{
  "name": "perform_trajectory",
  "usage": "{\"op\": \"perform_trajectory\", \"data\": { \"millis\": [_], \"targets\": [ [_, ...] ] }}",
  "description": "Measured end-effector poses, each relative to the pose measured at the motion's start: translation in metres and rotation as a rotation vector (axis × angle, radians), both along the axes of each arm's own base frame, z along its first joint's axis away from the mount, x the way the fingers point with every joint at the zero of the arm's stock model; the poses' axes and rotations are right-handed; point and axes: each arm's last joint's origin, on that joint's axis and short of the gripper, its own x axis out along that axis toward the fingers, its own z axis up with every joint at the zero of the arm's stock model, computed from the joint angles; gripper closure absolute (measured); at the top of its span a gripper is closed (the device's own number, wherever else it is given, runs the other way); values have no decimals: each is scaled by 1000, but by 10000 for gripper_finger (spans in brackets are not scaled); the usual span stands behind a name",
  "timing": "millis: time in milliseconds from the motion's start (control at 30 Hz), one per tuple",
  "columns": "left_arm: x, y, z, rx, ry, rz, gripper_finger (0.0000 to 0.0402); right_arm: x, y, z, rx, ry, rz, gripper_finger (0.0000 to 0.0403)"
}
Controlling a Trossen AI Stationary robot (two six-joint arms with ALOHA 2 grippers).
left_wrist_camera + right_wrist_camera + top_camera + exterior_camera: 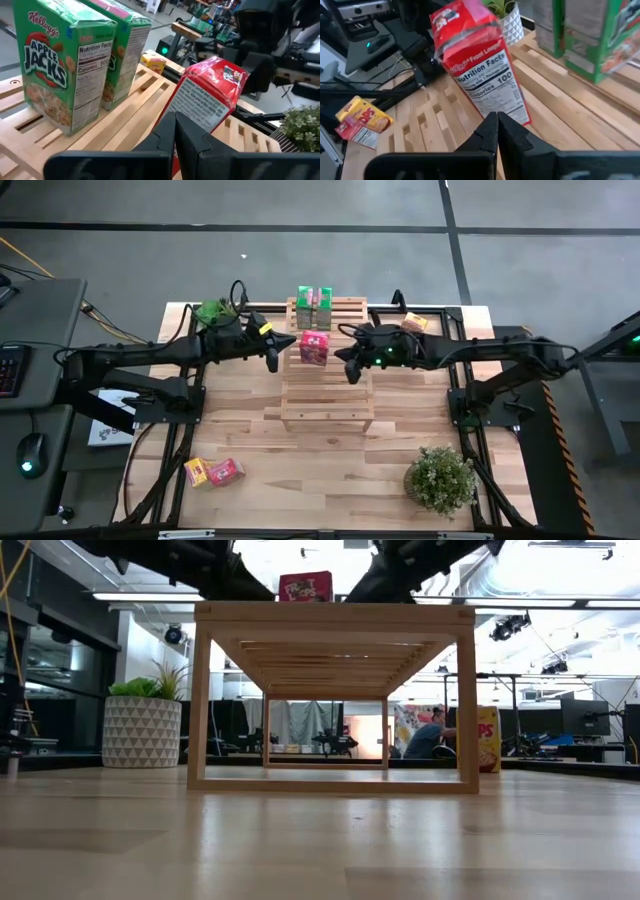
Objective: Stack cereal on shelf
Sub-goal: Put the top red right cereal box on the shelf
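The right gripper (pixel 351 370) was closed, its two dark fingers (pixel 496 131) pressed together with nothing between them. It hung just beside the red cereal box (pixel 314 347), on that box's right side. The right arm reached in from the right edge of the table (pixel 330 470), stretched almost straight across, with the wrist bent down over the wooden shelf (pixel 327 412).

The left gripper (pixel 273 360) was closed too, its fingers (pixel 175 135) shut and empty. It was near the left side of the same red box, with a small gap. The left arm came from the left side of the table in a mirrored pose, long and nearly level, so the two grippers faced each other with the red box between them.

The red box stood on the slats of the shelf, about in the middle of the top, and it leaned a little in both wrist views. Behind it, at the back end of the shelf, two green cereal boxes (pixel 313 307) stood upright, side by side with a narrow gap between them.

Away from the shelf, a yellow box (pixel 196 472) and another red box (pixel 226 471) lay flat together on the table near the front left corner. One more yellow box (pixel 414 322) lay at the back, beside the right arm. A potted plant (pixel 440 478) stood at the front right of the table, and another plant (pixel 212 311) stood at the back left, partly under the left arm.
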Motion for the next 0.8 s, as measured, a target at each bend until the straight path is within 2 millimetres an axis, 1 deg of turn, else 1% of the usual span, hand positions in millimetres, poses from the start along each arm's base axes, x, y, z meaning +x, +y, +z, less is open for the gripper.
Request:
{"op": "perform_trajectory", "data": {
  "millis": [133,300,533,800],
  "targets": [
    [0,0,-6,-10,32,3,401,11,-1,-8,20,-19,-8,402],
    [4,0,-14,-54,74,-42,401,17,-2,-15,33,-22,-38,403],
    [14,-1,-27,-123,114,-65,401,19,-10,-13,15,-57,-83,403],
    [15,-9,-25,-160,92,-92,401,18,-18,-11,2,-78,-130,403]
  ]
}}
